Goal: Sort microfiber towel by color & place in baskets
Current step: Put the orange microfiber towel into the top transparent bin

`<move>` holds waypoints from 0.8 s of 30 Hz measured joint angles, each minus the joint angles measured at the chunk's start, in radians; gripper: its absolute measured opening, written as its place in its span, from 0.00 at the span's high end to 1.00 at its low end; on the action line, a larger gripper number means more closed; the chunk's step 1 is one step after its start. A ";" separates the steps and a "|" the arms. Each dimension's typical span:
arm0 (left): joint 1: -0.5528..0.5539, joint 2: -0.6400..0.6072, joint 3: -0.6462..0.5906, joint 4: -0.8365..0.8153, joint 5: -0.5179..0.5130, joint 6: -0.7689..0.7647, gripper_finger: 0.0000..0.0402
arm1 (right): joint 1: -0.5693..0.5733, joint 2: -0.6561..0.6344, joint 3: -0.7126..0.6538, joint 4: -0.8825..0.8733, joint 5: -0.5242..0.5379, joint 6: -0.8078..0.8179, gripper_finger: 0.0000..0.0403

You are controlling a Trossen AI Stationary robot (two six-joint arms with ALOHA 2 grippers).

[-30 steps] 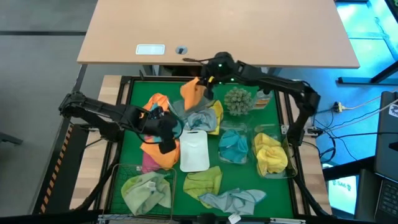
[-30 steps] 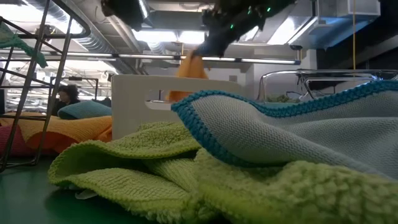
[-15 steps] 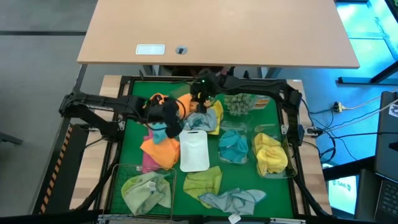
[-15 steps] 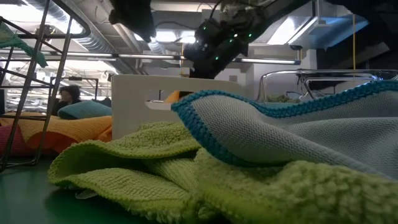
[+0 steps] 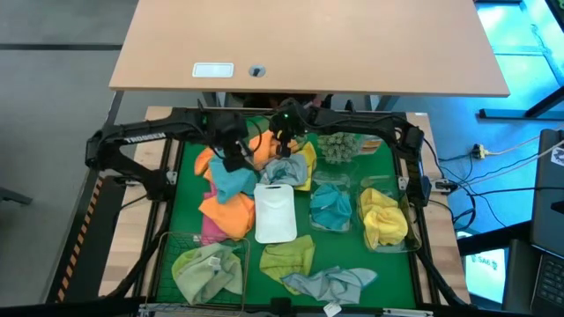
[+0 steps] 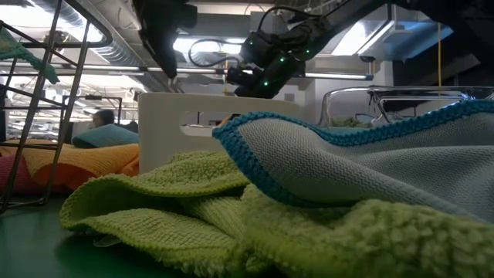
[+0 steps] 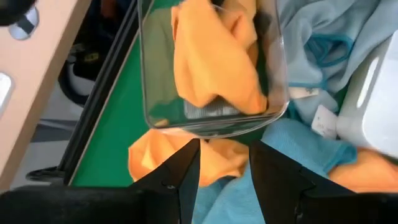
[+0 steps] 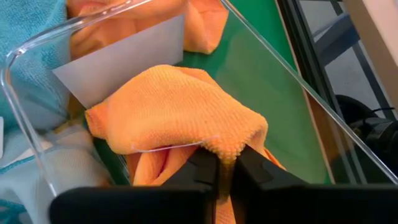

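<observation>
My right gripper [image 5: 284, 132] is shut on an orange towel [image 8: 180, 109] that lies inside a clear tub [image 8: 280, 68] at the mat's far side. My left gripper [image 5: 231, 145] hovers open just left of that tub [image 7: 211, 129], above a teal towel [image 5: 231, 180] and loose orange towels [image 5: 227, 216]; its fingers [image 7: 186, 171] touch nothing. A white tray [image 5: 275, 214] lies in the middle. Teal [image 5: 332, 207] and yellow [image 5: 383, 218] towels fill tubs on the right. A lime towel [image 5: 207, 269] sits in the wire basket. My right gripper pinches a bunched fold at the orange towel's edge [image 8: 235, 149] between its two fingers, coming from above and pointing down into the tub. The towel rests crumpled on the tub's floor, slack.
A spiky plant [image 5: 337, 145] stands right of the tub. Lime [image 5: 286, 257] and pale blue [image 5: 330, 282] towels lie at the near edge and fill the low view [image 6: 309, 193]. A pink towel [image 5: 210, 231] lies under the orange pile. A black frame [image 5: 181, 114] rims the green mat.
My right gripper came down and toward the near-left, lowering the hanging orange towel into the clear tub, where it now lies crumpled. My left gripper moved toward the far edge, from over the orange pile to beside the tub.
</observation>
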 joint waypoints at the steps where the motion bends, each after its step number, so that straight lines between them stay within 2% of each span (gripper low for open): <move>1: 0.019 -0.010 -0.004 0.005 0.016 0.023 0.67 | 0.000 0.000 0.000 0.000 0.000 0.000 0.93; 5: 0.091 -0.085 -0.099 0.058 0.100 0.065 0.67 | 0.000 0.000 0.000 0.000 0.000 0.003 0.92; 9: 0.150 -0.215 -0.290 0.189 0.160 0.064 0.67 | 0.000 0.000 0.000 -0.001 -0.001 0.027 0.92; 12: 0.188 -0.297 -0.421 0.266 0.172 0.060 0.67 | 0.000 0.000 0.000 -0.002 -0.001 0.031 0.87; 17: 0.220 -0.352 -0.557 0.375 0.139 0.045 0.67 | 0.000 0.000 0.000 -0.003 0.004 0.104 0.67; 21: 0.222 -0.352 -0.623 0.450 0.053 0.033 0.67 | 0.000 -0.001 0.000 -0.010 0.025 0.131 0.48; 24: 0.222 -0.352 -0.651 0.483 0.047 -0.005 0.67 | 0.000 -0.016 0.000 -0.028 0.026 0.133 0.38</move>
